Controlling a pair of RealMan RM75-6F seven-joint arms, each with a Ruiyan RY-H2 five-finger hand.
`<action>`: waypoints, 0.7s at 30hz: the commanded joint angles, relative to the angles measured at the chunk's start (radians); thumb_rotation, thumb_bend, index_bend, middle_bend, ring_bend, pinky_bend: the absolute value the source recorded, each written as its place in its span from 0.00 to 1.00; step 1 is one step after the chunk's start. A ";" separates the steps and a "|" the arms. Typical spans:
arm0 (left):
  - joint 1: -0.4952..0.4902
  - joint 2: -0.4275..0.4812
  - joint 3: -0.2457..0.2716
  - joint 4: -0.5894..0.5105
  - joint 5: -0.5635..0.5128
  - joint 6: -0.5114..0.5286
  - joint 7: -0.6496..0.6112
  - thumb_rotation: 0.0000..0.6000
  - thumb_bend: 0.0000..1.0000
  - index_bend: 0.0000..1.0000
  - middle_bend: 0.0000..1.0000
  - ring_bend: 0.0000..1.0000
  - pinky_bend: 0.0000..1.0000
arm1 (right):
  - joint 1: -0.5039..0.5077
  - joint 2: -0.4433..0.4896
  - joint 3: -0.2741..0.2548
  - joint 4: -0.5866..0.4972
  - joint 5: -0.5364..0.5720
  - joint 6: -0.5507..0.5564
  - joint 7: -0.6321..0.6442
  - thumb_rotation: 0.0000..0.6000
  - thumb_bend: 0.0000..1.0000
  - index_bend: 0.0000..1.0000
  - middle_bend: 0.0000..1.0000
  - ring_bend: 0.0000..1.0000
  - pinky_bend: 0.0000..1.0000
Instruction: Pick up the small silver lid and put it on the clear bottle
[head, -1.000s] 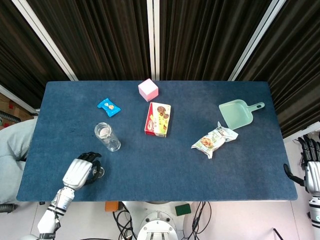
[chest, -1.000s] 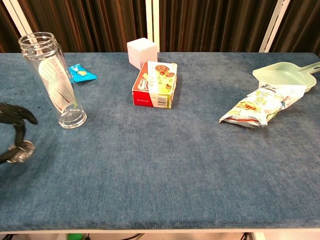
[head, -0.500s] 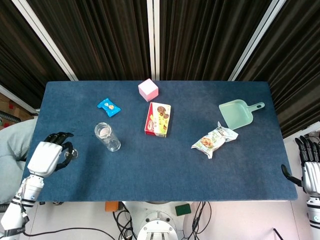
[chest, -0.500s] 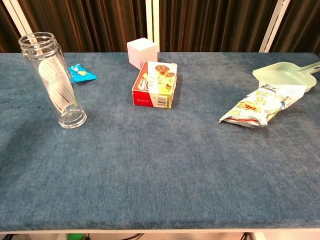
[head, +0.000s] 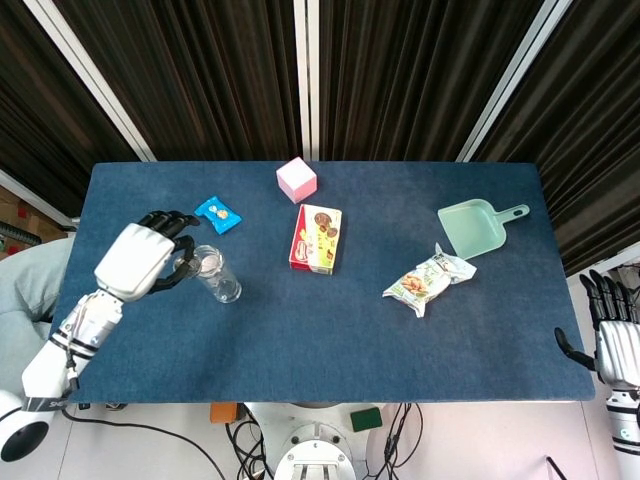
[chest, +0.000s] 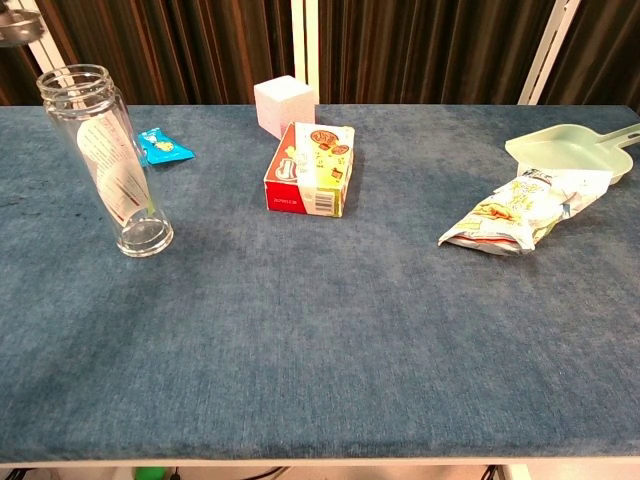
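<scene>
1. You are in the carry-and-place step: your left hand (head: 140, 258) is raised beside the tall clear glass bottle (chest: 108, 160), which stands upright on the left part of the blue cloth-covered table (head: 320, 340).

2. The small silver lid (chest: 20, 24) shows in the chest view at the top left corner, above and to the left of the bottle's open mouth. It is off the table, so it looks carried in your left hand, fingers closed around it, though the grip itself falls outside the chest view and the head view hides the lid behind the fingers.

3. In the head view the dark fingertips (head: 185, 262) sit just beside the bottle rim, so the lid is near the mouth but not yet over it.

4. The next move calls for shifting the lid sideways until it is centred over the opening, keeping it level, then lowering it straight down onto the rim.

5. Watch the bottle: it is tall and narrow, and a knock from your fingers could tip it.

6. Your right hand (head: 612, 338) hangs off the right end of the table, fingers apart and holding nothing.
</scene>
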 joint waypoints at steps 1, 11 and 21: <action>-0.045 -0.030 -0.018 0.010 -0.049 -0.047 0.028 1.00 0.47 0.61 0.24 0.22 0.26 | -0.001 0.000 0.000 0.003 0.001 0.001 0.002 1.00 0.30 0.00 0.00 0.00 0.00; -0.081 -0.064 -0.010 0.052 -0.123 -0.076 0.061 1.00 0.47 0.61 0.24 0.22 0.26 | -0.004 -0.004 0.001 0.026 0.012 -0.004 0.024 1.00 0.30 0.00 0.00 0.00 0.00; -0.093 -0.100 0.015 0.087 -0.119 -0.075 0.066 1.00 0.47 0.61 0.24 0.22 0.26 | -0.002 -0.009 -0.002 0.027 0.009 -0.007 0.017 1.00 0.30 0.00 0.00 0.00 0.00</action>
